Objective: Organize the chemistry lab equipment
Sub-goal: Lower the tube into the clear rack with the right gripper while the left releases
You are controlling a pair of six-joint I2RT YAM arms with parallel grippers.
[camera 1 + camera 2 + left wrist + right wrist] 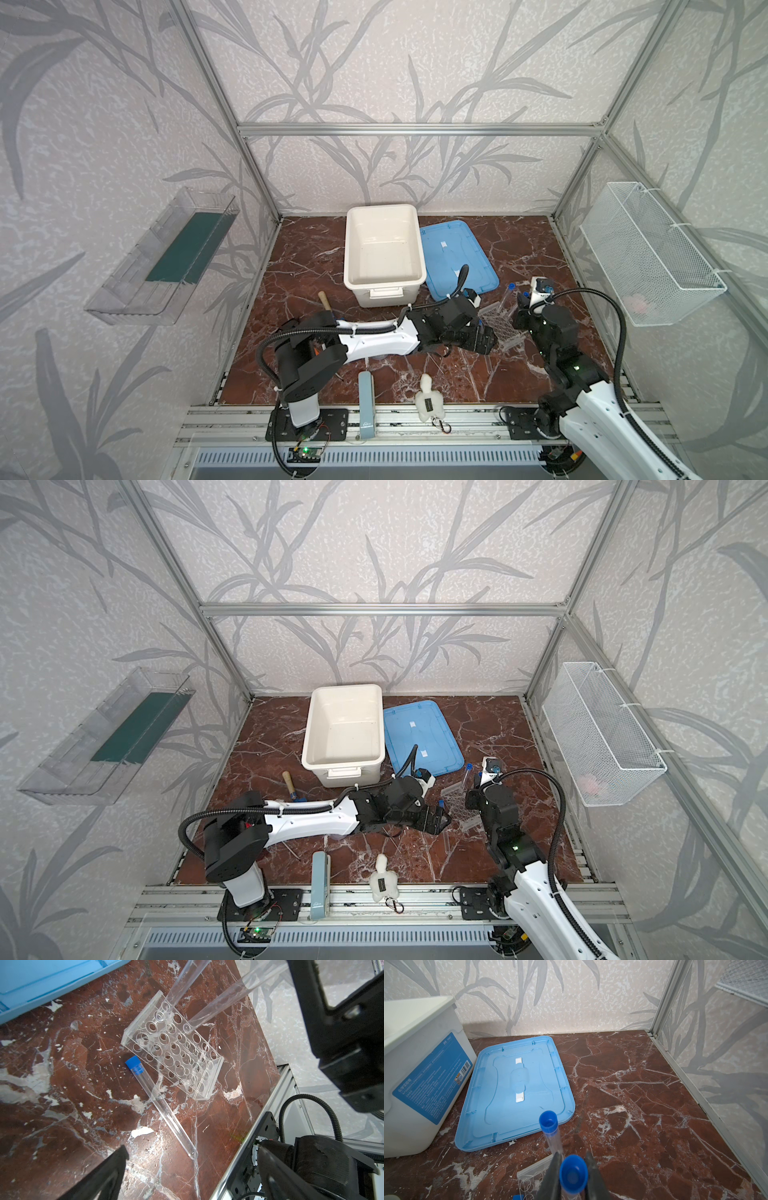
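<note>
Tubes [163, 1109] number three: two at the rack [172, 1053], one lying beside it.

A robot test booth: aluminium frame [415, 129], wallpapered panels [374, 62], marble-look tabletop [307, 257].

On the red-brown marble tabletop [316, 266], an open white bin [382, 253] stands at the back, with a blue lid [446, 249] lying flat just beside it. The left gripper [488, 338] reaches across to the clear perforated tube rack [505, 328], where 1 blue-capped tube [508, 297] stands tilted. The right gripper [523, 302] holds another just beside that tube. A wooden handle [324, 300] pokes out behind the left arm, and a wire basket [648, 257] hangs on the wall.
</note>
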